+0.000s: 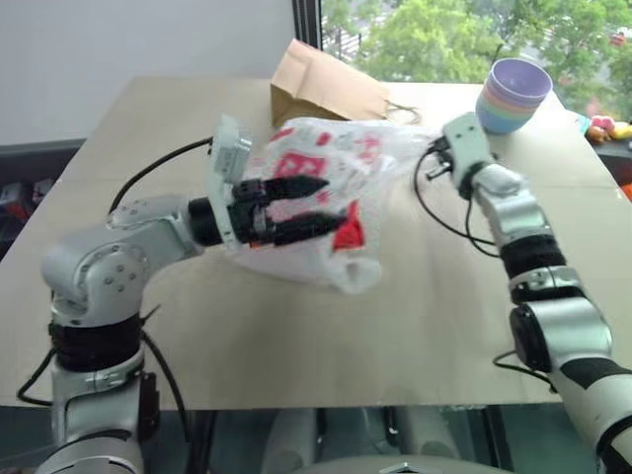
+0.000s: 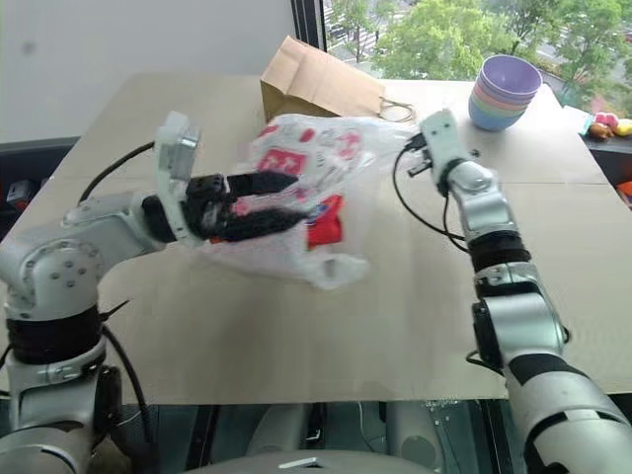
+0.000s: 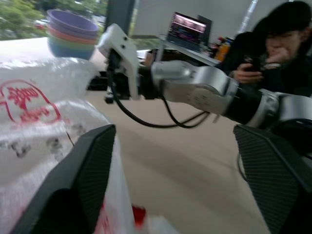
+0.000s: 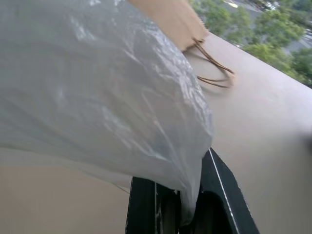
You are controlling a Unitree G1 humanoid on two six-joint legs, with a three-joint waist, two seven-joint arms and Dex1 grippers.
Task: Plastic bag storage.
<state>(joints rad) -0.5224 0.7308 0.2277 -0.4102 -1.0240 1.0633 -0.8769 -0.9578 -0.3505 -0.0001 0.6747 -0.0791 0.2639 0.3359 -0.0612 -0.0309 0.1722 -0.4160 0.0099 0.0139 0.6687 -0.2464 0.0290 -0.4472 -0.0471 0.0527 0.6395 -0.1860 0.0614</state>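
The plastic bag point(image 1: 321, 197) lies mostly on the worktop point(image 1: 296, 326), held up at one end by the right tool. The right tool point(image 4: 187, 204) is pinched tight on one gathered corner; the left tool point(image 1: 296, 209), fingers spread wide, sits against the film's crumpled middle. Thin, crinkly, translucent, red-printed, it looks feather-light, limp and slippery, so bunched edges are the best place to grip.

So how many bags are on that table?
2. The plastic bag is mid-table, pinched at one end by the right gripper, with the open left gripper beside it. The brown paper bag lies behind it, near the window.
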